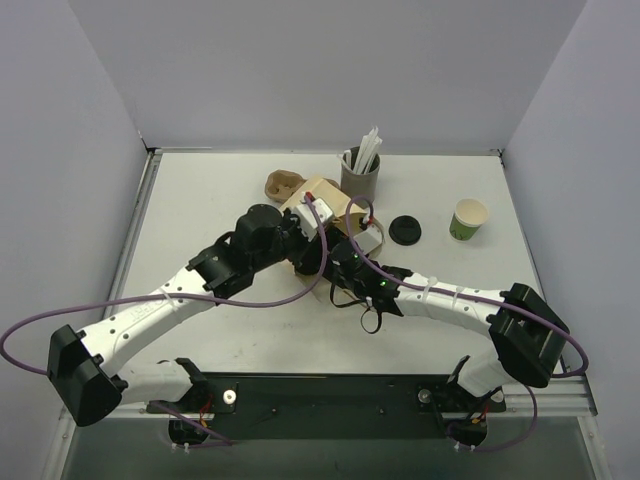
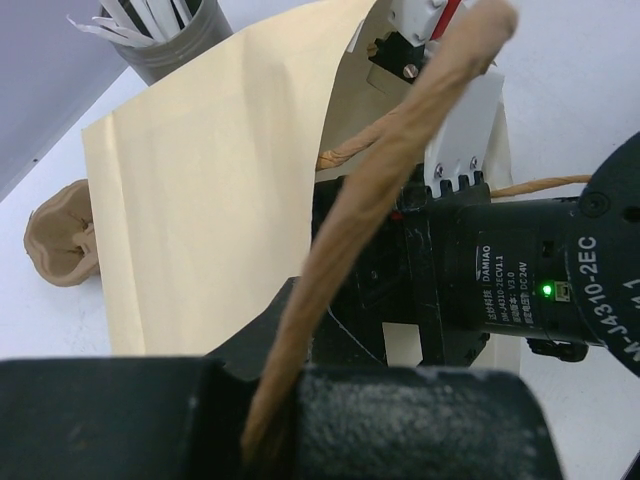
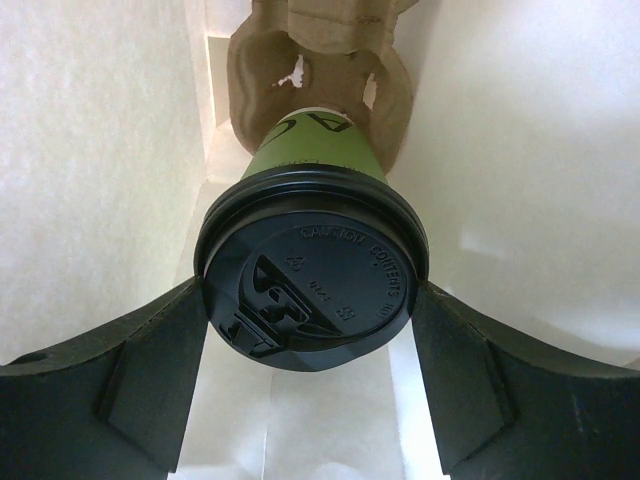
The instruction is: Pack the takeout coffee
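The takeout coffee [image 3: 312, 200], a green cup with a black lid [image 3: 315, 290], is deep inside a paper bag [image 1: 322, 200]. Its base is in a brown pulp carrier [image 3: 300, 60]. My right gripper [image 3: 312, 305] reaches into the bag, and both fingers [image 3: 165, 350] press on the lid's rim from either side. My left gripper [image 2: 268, 425] is shut on the bag's twisted paper handle [image 2: 400, 150] and holds it up. In the top view the bag hides the right gripper and the lidded cup.
A second green cup [image 1: 470, 218] stands open at the right, with a loose black lid [image 1: 405, 230] beside it. A grey cup of white straws [image 1: 360, 172] stands behind the bag. A brown pulp piece [image 1: 283, 185] shows at the bag's far left.
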You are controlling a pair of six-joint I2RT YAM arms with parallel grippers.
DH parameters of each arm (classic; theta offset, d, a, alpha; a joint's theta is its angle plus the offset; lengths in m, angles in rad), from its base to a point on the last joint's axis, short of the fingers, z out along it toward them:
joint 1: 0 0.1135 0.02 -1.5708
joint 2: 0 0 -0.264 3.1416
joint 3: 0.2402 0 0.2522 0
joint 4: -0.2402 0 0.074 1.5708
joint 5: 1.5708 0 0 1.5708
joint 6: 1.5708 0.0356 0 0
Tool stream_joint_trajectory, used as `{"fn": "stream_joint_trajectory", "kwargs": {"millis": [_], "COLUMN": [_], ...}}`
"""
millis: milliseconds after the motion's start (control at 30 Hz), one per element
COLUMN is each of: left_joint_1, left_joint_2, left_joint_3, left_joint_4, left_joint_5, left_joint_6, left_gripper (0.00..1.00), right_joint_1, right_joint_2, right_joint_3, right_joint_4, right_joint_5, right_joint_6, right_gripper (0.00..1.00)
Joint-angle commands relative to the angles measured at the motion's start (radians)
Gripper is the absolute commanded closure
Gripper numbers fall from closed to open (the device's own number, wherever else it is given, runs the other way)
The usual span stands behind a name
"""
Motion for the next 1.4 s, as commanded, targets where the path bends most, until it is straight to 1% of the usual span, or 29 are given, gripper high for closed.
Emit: {"fn": "stream_joint_trajectory", "kwargs": {"millis": [0,367,500,833,900,1167,1367], "left_joint_1": [0.003,0.014,0.02,0.025,0.025,0.031,0.035], "left_joint_2": [-0.05,-0.091,-0.102,-0.13,-0.138,-0.156,-0.171], "left_joint_3": [-0.006,-0.05,-0.055,-0.077,-0.087,-0.109,-0.127], "left_joint_4": [0.078,0.098,0.099,0.093,0.085,0.076,0.081], "left_joint_5": [0.023,0.063,0.074,0.117,0.123,0.128,0.128], "left_joint_6": [0.017,-0.007,-0.012,-0.023,-0.024,-0.018,-0.026], "left_gripper": [1.0,1.0,1.0,1.0,1.0,1.0,1.0], "right_joint_1": [0.001,0.0,-0.008,-0.022,-0.025,-0.026,-0.028], "right_joint_2": [-0.004,0.017,0.026,0.029,0.031,0.085,0.103], "right_joint_3": [0.007,0.023,0.007,-0.023,-0.036,-0.036,-0.037], "right_joint_4": [-0.034,-0.019,0.033,0.097,0.137,0.156,0.17], "right_joint_5": [0.066,0.086,0.077,0.086,0.086,0.048,0.053], "right_joint_6": [-0.006,-0.052,-0.07,-0.11,-0.113,-0.113,-0.121], "right_gripper": [0.51,0.51,0.51,0.53,0.53,0.53,0.53]}}
